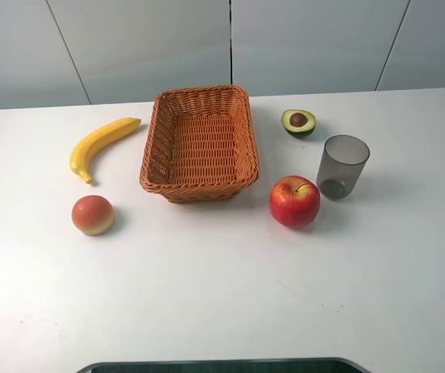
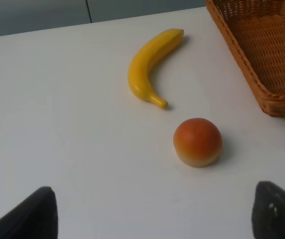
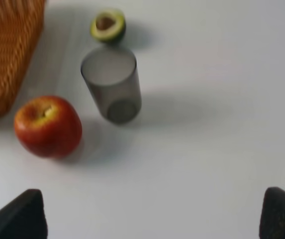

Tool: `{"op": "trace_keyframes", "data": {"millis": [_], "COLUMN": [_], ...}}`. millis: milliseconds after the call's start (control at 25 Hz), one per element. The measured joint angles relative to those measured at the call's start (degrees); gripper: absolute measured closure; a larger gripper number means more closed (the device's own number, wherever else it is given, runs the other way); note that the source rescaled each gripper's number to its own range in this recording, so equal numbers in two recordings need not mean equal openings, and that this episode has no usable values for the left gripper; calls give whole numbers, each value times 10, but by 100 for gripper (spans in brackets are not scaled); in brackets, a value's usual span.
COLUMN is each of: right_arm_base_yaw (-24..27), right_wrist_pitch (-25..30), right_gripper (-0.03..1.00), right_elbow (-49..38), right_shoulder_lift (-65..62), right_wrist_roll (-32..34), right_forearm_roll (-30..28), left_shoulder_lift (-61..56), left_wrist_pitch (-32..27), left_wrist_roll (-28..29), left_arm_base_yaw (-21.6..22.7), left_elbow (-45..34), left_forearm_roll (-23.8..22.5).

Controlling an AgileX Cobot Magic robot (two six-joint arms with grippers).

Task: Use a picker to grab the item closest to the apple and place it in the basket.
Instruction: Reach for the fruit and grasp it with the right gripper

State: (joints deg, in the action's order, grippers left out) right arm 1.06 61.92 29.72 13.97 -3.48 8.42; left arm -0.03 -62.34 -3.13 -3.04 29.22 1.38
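Observation:
A red apple point(image 1: 294, 201) lies on the white table, just right of the orange wicker basket point(image 1: 199, 190). Closest to it stands a grey translucent cup point(image 1: 342, 165), upright and apart from the apple. In the right wrist view the apple point(image 3: 47, 126) and cup point(image 3: 111, 82) lie ahead of my right gripper point(image 3: 149, 216), which is open with nothing between its fingers point(image 3: 18, 216). My left gripper point(image 2: 154, 219) is open too, its fingertips point(image 2: 279, 214) spread wide short of a peach point(image 2: 197, 142). Neither arm shows in the exterior view.
A halved avocado point(image 1: 298, 122) lies behind the cup. A banana point(image 1: 102, 144) and the peach point(image 1: 92, 215) lie left of the basket. The basket point(image 2: 261, 50) holds nothing.

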Motion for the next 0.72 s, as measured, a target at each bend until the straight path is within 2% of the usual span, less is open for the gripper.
{"op": "trace_keyframes", "data": {"millis": [280, 520, 720], "right_arm_base_yaw": [-9, -134, -170], "right_wrist_pitch": [-61, -74, -72], "right_gripper": [-3, -3, -3], "right_elbow": [69, 175, 281], "right_shoulder_lift": [252, 468, 643], "right_wrist_roll": [-17, 0, 12], "right_forearm_roll": [16, -3, -2], "left_shoulder_lift": [0, 0, 0], "left_wrist_pitch": [0, 0, 0], "left_wrist_roll": [0, 0, 0], "left_arm_base_yaw": [0, 0, 0], "left_elbow": [0, 0, 0], "left_forearm_roll": [0, 0, 0]}}
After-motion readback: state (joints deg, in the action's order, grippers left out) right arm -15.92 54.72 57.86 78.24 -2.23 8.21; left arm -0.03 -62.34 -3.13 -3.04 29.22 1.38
